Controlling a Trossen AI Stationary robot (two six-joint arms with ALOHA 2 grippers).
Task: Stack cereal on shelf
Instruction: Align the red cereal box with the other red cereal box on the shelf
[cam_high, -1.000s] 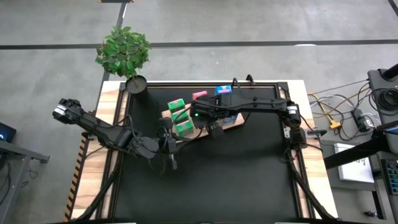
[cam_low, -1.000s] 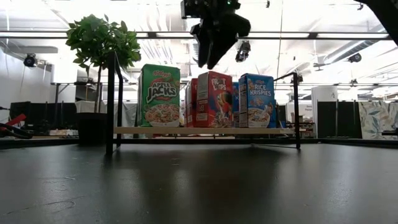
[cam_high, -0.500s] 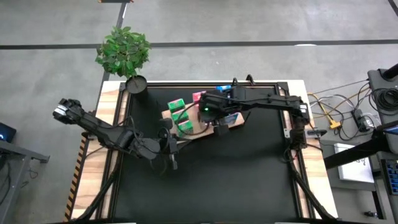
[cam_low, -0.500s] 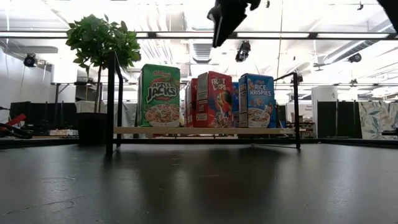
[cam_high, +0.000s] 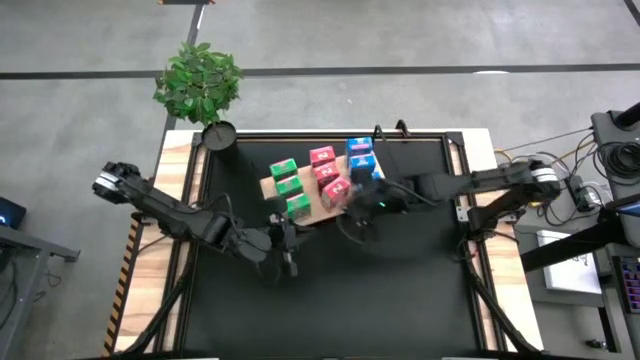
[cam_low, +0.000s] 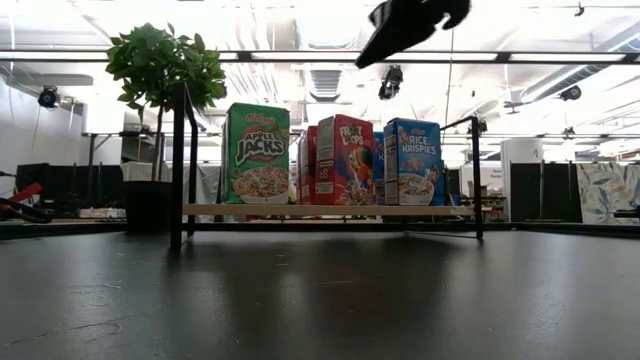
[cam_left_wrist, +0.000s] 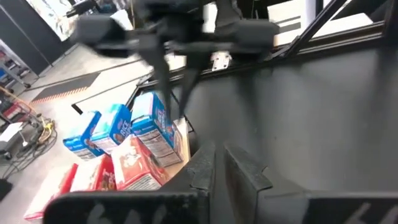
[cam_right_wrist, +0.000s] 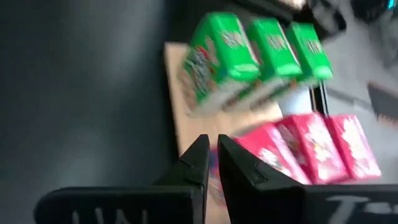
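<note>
Three green cereal boxes (cam_high: 290, 187), three pink-red ones (cam_high: 328, 172) and three blue ones (cam_high: 364, 164) stand upright in rows on the light-wood shelf (cam_high: 270, 187) at the far middle of the table. In the low view they stand side by side on the board (cam_low: 330, 210). My right gripper (cam_high: 361, 207) hangs shut above the shelf's near right corner, high over the boxes (cam_low: 375, 52), holding nothing. My left gripper (cam_high: 287, 250) is shut and empty over the black mat, just near of the shelf.
A potted plant (cam_high: 200, 85) stands at the table's far left corner. A black frame (cam_low: 178, 165) rims the mat (cam_high: 380, 290), with uprights at the far corners. Cables and gear (cam_high: 560, 190) lie off the table's right edge.
My right gripper has shut, risen, and drawn back from over the boxes toward the table's right edge, its arm now stretched low from the right. The pink-red and blue boxes it covered now show. My left gripper has shifted slightly toward the right.
</note>
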